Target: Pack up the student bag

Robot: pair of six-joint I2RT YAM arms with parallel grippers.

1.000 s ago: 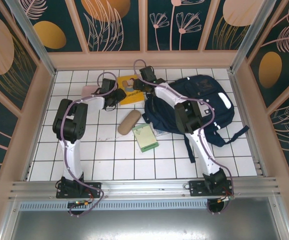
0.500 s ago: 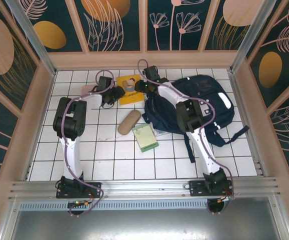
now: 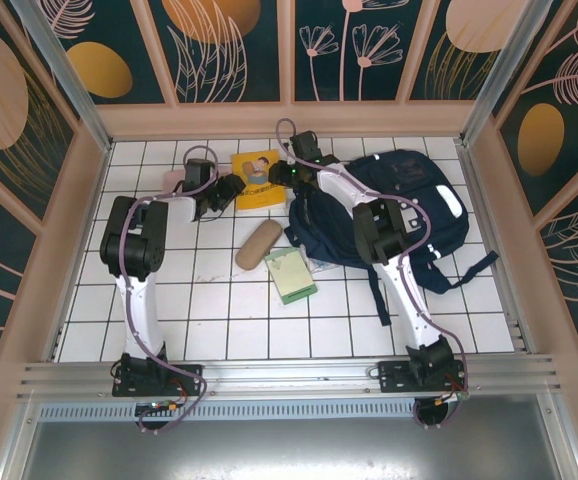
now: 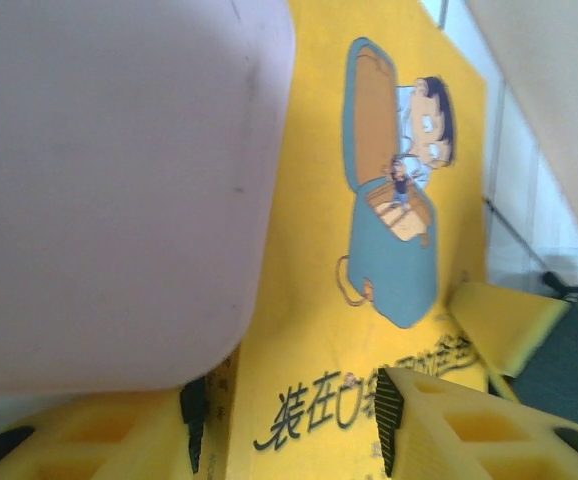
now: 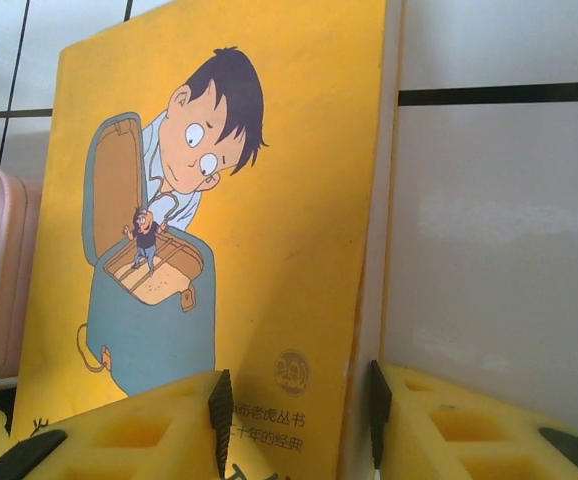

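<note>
The student bag (image 3: pixel 409 212), navy with white stripes, lies at the right of the tiled table. A yellow picture book (image 3: pixel 258 179) lies flat to its left, with a cartoon boy on the cover (image 5: pixel 219 250) (image 4: pixel 319 250). My left gripper (image 3: pixel 231 187) (image 4: pixel 289 425) is open at the book's left side, one finger (image 4: pixel 194 425) by the spine and the other over the cover. My right gripper (image 3: pixel 283 176) (image 5: pixel 296 420) is open astride the book's right edge. One of its fingers (image 5: pixel 219 410) rests over the cover, the other by the page edge.
A pink case (image 3: pixel 176 181) (image 4: pixel 109 180) lies just left of the book, close to my left fingers. A tan pouch (image 3: pixel 258 243) and a green notebook (image 3: pixel 291 275) lie mid-table. The bag's strap (image 3: pixel 381 298) trails toward the near edge. Wooden walls enclose the table.
Both grippers have narrowed their jaws over the book. The left arm has shifted slightly left and back along the book's side; the right gripper has settled onto the right edge.
</note>
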